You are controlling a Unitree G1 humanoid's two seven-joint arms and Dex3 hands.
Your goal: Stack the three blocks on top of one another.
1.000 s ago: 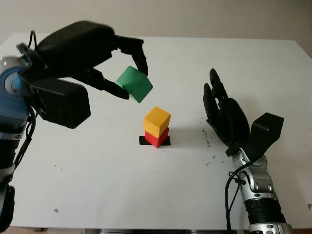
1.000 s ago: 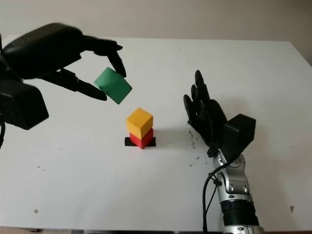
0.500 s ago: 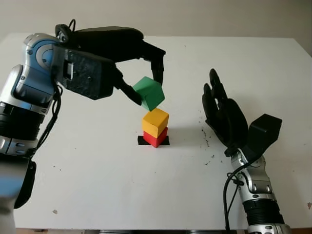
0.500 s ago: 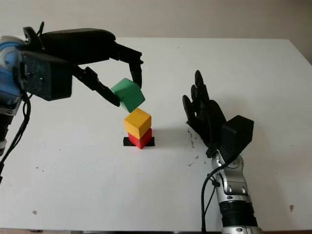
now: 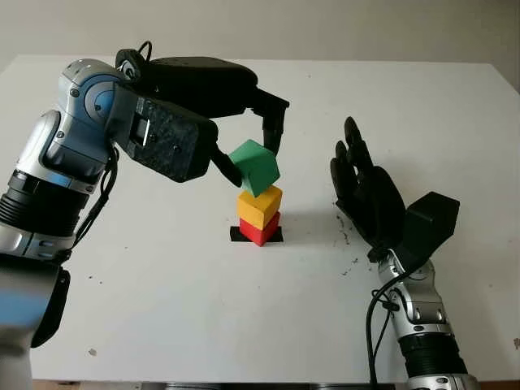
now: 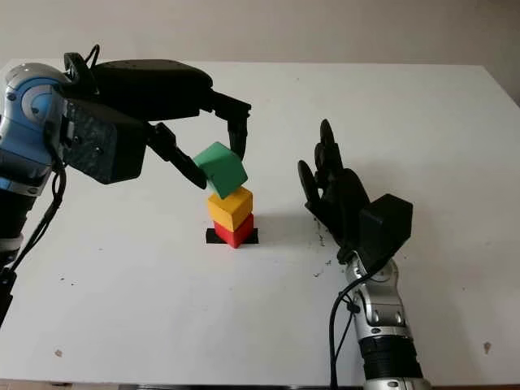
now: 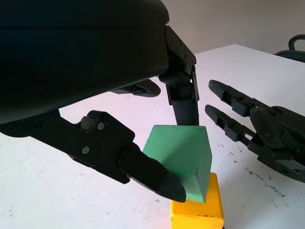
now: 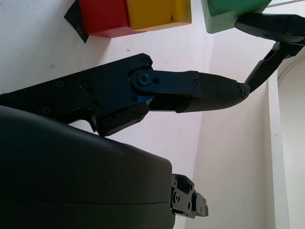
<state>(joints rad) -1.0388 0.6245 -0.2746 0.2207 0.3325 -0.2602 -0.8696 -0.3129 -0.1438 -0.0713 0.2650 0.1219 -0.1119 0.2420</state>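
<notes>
**Green block held tilted over the two-block stack**

Your left hand (image 5: 248, 150) is clamped on the green block (image 5: 254, 167), with one finger pressing its far side and another finger (image 7: 152, 171) pressing its near side. The block sits tilted between them, one corner pointing down. Directly beneath the hand, the yellow block (image 5: 260, 206) rests on the red block (image 5: 262, 230), and the red one stands on a small black patch (image 5: 240, 236) on the white table (image 5: 162, 284). In the left wrist view the green block's lower edge looks to be touching the top of the yellow block, or just above it; you cannot tell which from these pictures.

Your right hand (image 5: 367, 195) is open, raised off the table to the right of the stack and well apart from it, with its palm turned toward the blocks.
</notes>
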